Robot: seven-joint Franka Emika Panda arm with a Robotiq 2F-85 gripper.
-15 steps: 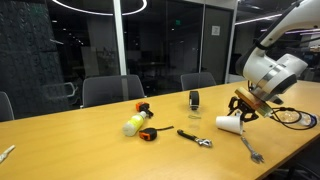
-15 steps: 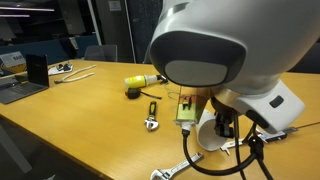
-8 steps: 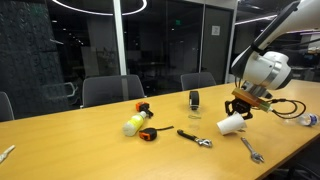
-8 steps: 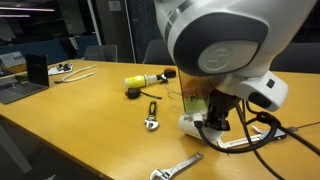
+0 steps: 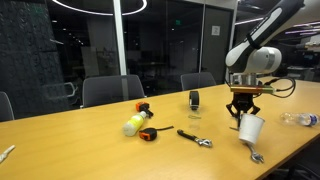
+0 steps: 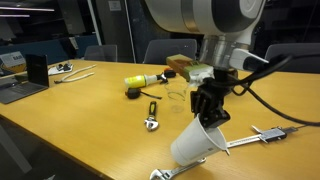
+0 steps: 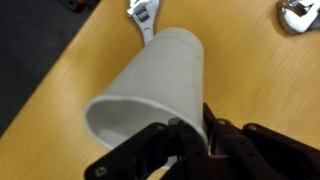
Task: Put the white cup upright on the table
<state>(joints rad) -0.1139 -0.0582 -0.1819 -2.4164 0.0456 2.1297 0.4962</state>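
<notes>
The white cup (image 5: 250, 129) hangs from my gripper (image 5: 245, 110) just above the light-brown table (image 5: 90, 145) near its right end. The rim is up at the fingers and the base points down, and the cup is tilted. In an exterior view the cup (image 6: 195, 143) leans down and left from the gripper (image 6: 208, 108). In the wrist view the gripper (image 7: 195, 130) is shut on the cup's wall at the rim, one finger inside and one outside; the cup (image 7: 155, 75) points away toward the table (image 7: 60, 90). Whether the base touches the table is unclear.
A silver wrench (image 5: 251, 150) lies right by the cup and shows in the wrist view (image 7: 143, 20). Another wrench (image 5: 195, 138), a yellowish bottle with an orange cap (image 5: 134, 122), a black roll (image 5: 194, 99) and a clear bottle (image 5: 300, 119) lie around. A laptop (image 6: 30, 75) sits at the far end.
The cup was held on its side, low over the table. The wrist has swung it round so its base now points down, and the arm's body has risen.
</notes>
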